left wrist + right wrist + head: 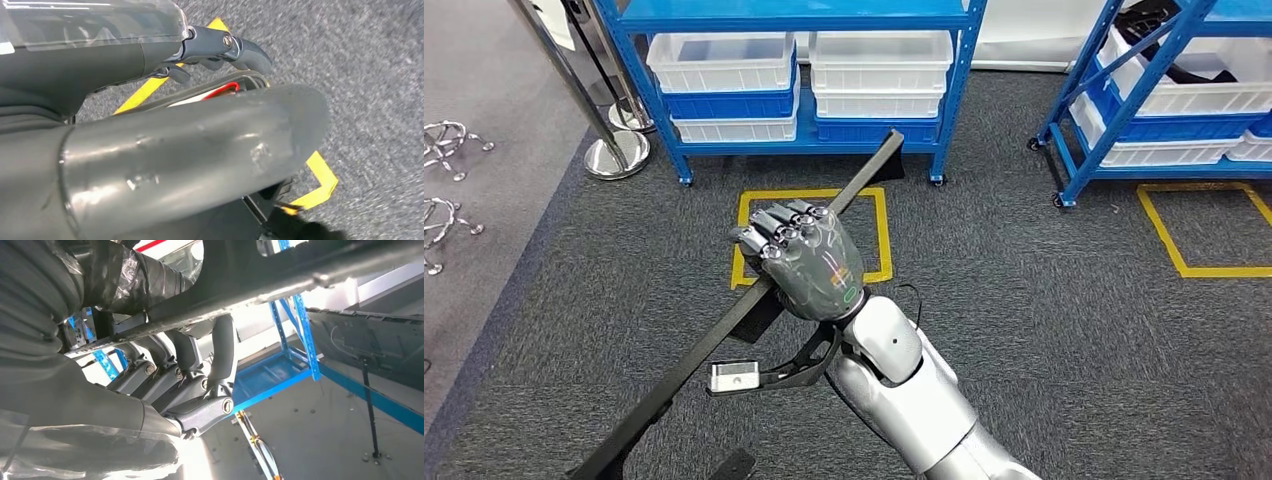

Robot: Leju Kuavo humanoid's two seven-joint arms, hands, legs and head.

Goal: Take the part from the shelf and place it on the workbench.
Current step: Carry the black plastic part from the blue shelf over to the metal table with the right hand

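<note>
The part (724, 325), a long black strip, ran from the lower left up toward the blue shelf (954, 90) above the carpet. Our right hand (809, 262) had its fingers (222, 347) wrapped round its middle. We judged it stiff, light, prone to swinging. Left hand (220, 47): grip unclear.

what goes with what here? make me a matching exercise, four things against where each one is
1 long black metal bar
2 white plastic bins
3 yellow tape square
4 round chrome post base

A on the blue metal shelf
B stuck to the grey carpet
C in the right hand's fingers
D standing left of the shelf

Pairs: 1-C, 2-A, 3-B, 4-D
</note>
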